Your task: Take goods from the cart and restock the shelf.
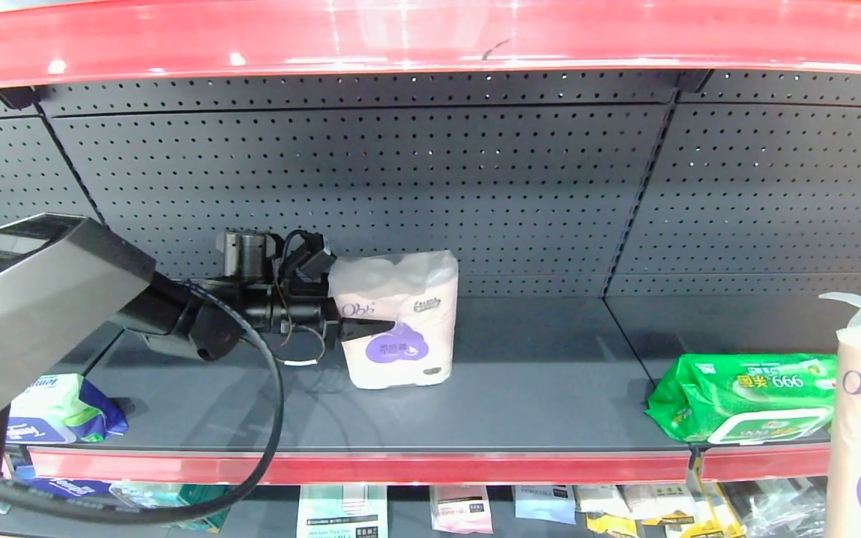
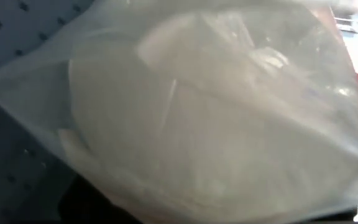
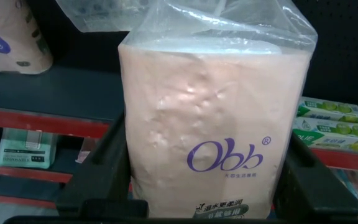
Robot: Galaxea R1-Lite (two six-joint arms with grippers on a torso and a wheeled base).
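Now, on the middle shelf [image 1: 535, 403], a pack [image 1: 400, 329] of toilet rolls stands upright just below and slightly left of the head view's centre, in front of the grey pegboard [image 1: 475, 187]. Its clear wrap holds white rolls and carries purple lettering and a purple patch on the front. The left gripper [image 1: 359, 317] comes in from 9 o'clock and has its fingers [image 1: 367, 326] closed on the pack's left side, with one dark finger lying across the front face.

A second pack [image 3: 210, 112] of the same kind, with purple lettering low on its face, sits upright in the right gripper [image 3: 207, 193]. That gripper's fingers [image 3: 95, 177] press both of its flanks. In the head view this pack rises at 4 o'clock, in front of the shelf's red edge.

A green bag of wipes [image 1: 744, 396] lies flat on the shelf at 4 o'clock from the first pack, well apart from it. A blue and green tissue bag [image 1: 64, 415] lies at 8 o'clock, near the front edge and under the left arm. Small packets hang below the red edge.
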